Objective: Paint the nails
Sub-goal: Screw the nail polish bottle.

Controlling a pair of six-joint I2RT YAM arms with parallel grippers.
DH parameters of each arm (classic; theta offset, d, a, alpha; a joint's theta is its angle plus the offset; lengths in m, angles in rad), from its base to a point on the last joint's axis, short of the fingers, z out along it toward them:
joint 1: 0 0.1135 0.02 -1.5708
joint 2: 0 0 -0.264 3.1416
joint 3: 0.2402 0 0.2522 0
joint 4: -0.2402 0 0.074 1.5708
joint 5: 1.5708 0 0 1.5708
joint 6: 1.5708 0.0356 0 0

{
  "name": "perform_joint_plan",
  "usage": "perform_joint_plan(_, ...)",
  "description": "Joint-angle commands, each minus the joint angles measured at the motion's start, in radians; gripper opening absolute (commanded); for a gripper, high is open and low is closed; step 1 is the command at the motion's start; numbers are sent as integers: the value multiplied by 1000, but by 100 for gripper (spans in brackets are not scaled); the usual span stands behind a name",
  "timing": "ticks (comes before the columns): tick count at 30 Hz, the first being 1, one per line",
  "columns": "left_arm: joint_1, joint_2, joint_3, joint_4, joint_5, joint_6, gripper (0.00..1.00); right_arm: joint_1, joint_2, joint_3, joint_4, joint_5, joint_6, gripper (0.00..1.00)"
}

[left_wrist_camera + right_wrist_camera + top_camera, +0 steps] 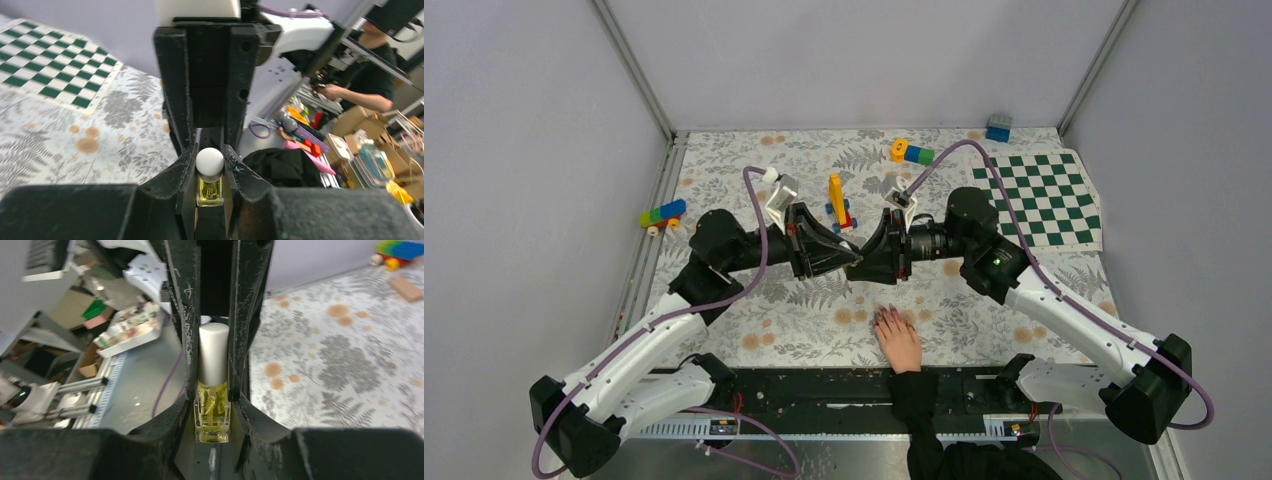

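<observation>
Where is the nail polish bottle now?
The polish bottle is clamped where the left gripper and right gripper meet, centre of the top view, above the mat beyond the hand.

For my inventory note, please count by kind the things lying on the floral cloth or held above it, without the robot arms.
Toy brick groups: 4
Checkered mat: 1
Human hand: 1
Nail polish bottle: 1
Total: 7

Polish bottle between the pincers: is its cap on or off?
On. In the right wrist view the white cap sits directly on the glass bottle, with no gap and no brush showing.
</observation>
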Motion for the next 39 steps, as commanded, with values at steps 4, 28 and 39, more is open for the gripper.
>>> perform_joint_plan(4, -54, 6, 45, -82, 229, 96, 0, 12, -5, 34, 352, -222, 195, 0)
perform_joint_plan(28, -127, 32, 97, -169, 214, 178, 29, 14, -32, 9, 324, -206, 125, 0)
perform_joint_plan(39, -127, 29, 87, -165, 144, 167, 78, 17, -42, 8, 266, -190, 78, 0)
